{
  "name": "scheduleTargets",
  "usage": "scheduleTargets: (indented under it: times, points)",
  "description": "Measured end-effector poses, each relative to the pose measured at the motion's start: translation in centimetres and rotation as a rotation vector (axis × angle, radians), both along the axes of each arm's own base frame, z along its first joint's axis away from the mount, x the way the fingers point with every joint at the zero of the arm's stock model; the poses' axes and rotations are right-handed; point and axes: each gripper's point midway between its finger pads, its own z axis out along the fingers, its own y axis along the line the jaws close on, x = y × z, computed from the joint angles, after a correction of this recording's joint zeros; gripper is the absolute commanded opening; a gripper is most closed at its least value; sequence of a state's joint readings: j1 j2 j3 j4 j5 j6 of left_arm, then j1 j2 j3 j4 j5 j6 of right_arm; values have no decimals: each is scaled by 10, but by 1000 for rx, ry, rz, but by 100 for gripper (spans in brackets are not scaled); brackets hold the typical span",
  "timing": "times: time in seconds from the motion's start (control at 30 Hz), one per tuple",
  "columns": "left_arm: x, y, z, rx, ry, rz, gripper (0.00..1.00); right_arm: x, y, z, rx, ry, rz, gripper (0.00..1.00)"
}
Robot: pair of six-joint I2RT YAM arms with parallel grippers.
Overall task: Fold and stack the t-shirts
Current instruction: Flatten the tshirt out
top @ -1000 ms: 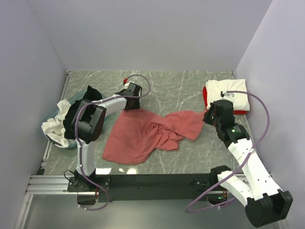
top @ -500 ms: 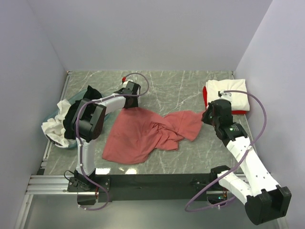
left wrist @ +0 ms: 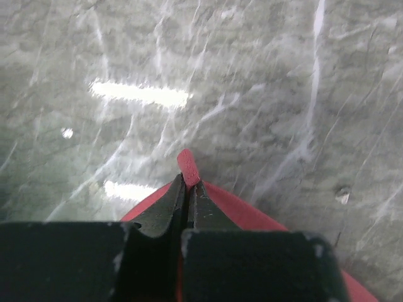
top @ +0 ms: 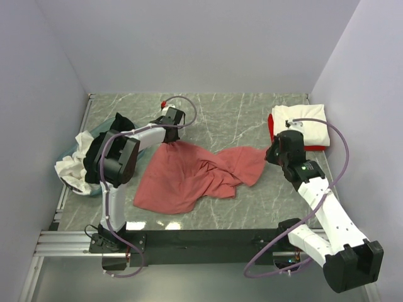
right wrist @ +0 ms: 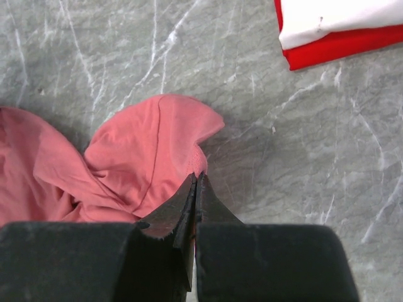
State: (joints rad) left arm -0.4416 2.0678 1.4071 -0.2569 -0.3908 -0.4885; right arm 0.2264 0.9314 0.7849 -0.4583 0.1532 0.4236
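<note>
A: While each end effector pinches cloth, where is the pink shirt point(top: 189, 179)?
B: Bunched on the counter point(top: 239, 113). Left end effector point(left wrist: 187, 181) nips its far corner, right end effector point(right wrist: 196, 181) its edge near the folded stack point(top: 305, 123).
A: Step?
B: Spreading, I judge; next, pull both ends apart evenly.

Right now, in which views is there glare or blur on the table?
Left wrist view: bright glare bars on the table, and the marble looks slightly blurred. Right wrist view: sharp, no glare, a soft shadow beside the pink shirt. Top view: bright glare spots at the table's front edge.
</note>
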Motion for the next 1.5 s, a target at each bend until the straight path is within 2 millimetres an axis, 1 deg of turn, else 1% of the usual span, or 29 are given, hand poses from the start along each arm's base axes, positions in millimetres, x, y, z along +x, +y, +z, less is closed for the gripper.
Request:
scheduleTargets:
  times: [0.07,0.1,0.17,0.23,0.27,0.3,0.37,0.4,0.43,0.5,0.53,0.6,0.63,0.7,0.73,0.77,0.8,0.83,0.9,0.93,1.0,1.07,1.17,1.27,1.33,1.43,1.5]
  points:
    - [-6,3,5,4,4,-1,1,2,1,6,0,-6,7,0]
    - [-11,5,11,4,3,-2,1,4,1,15,0,-20,9,0]
    - [-20,11,29,0,-11,2,0,9,2,42,0,-66,14,0]
    - [-25,17,63,-19,-66,9,1,16,2,82,5,-142,13,0]
    - [-28,20,84,-30,-104,16,0,18,1,103,9,-187,11,0]
    - [-31,24,112,-46,-158,24,1,19,0,126,11,-232,8,0]
    - [-37,31,156,-76,-247,37,1,18,-3,167,14,-314,3,0]
    - [-42,35,183,-101,-305,43,1,15,-4,184,16,-350,1,0]
    - [-48,38,209,-125,-357,46,1,11,-6,199,14,-377,0,0]
    - [-64,46,251,-169,-446,49,1,2,-10,227,12,-431,-7,0]
    - [-75,51,275,-197,-495,45,1,-5,-13,243,10,-457,-13,0]
    - [-100,58,316,-250,-585,25,0,-18,-19,270,11,-511,-24,0]
    - [-114,61,335,-276,-627,8,1,-27,-22,286,13,-543,-28,0]
    - [-140,67,366,-314,-689,-26,1,-45,-27,316,20,-608,-37,0]
    - [-149,69,378,-329,-713,-42,1,-56,-30,332,26,-647,-39,0]
    - [-162,70,394,-350,-745,-67,1,-67,-33,348,34,-687,-41,0]
    - [-171,71,404,-364,-767,-88,0,-77,-35,362,40,-721,-41,0]
    - [-181,71,413,-381,-786,-110,1,-86,-36,371,45,-743,-41,0]
    - [-200,71,427,-409,-815,-158,1,-116,-42,398,64,-827,-41,0]
    - [-221,70,435,-440,-834,-209,1,-149,-48,423,84,-918,-38,0]
    - [-232,70,438,-451,-833,-232,1,-167,-51,431,93,-956,-35,0]
    - [-242,71,443,-460,-834,-249,1,-179,-53,437,98,-980,-30,0]
    - [-256,75,452,-470,-850,-260,1,-187,-52,439,101,-989,-15,0]
    - [-269,81,463,-481,-881,-263,0,-187,-49,438,103,-985,4,0]
    - [-273,83,467,-485,-896,-263,1,-186,-46,437,104,-981,18,0]
    - [-267,80,462,-480,-877,-263,0,-178,-42,431,101,-960,34,0]
    - [-252,73,450,-466,-834,-260,0,-164,-38,423,97,-932,39,0]
